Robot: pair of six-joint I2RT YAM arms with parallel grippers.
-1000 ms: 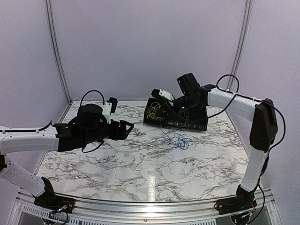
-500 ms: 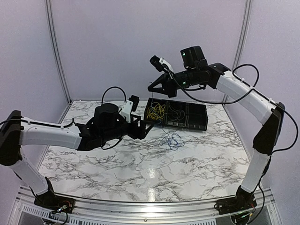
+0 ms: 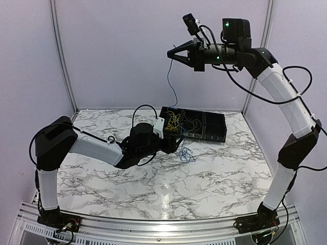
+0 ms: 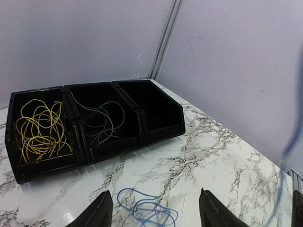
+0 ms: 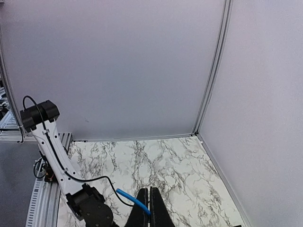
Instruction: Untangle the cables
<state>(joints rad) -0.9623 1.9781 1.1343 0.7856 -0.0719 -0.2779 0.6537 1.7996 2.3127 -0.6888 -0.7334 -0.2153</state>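
Overhead view first: right gripper (image 3: pixel 171 52) is hanging high above the table (image 3: pixel 204 173), jaws pressed together and pinching the blue cable (image 3: pixel 184 152). One thin strand is dropping from that pinch toward the left end of the black bin (image 3: pixel 214 135). The rest of the cable is lying as a loose coil on the marble just in front of the bin. Left gripper (image 3: pixel 176 144) is sitting low, just beside that coil on its left side. Yellow cable (image 3: pixel 171 121) is lying tangled in the bin's left compartment. Dark cable (image 3: pixel 191 121) is lying in the middle one.

Left wrist view: jaws are standing spread, and the fingers (image 4: pixel 98 213) are framing the blue coil, which is resting on the table between them. Neither finger is gripping it; whether one is touching it, can't tell. A blurred blue strand is running up along the right edge of the picture. The yellow tangle is filling the left compartment. The dark cable is looking greyish here, looped loosely in the middle compartment.

Right wrist view: camera is looking down from high up. The two fingers are meeting tip to tip, with a short piece of blue cable sticking out to their left. Left arm (image 5: pixel 52 146) is showing below, reaching across the marble.
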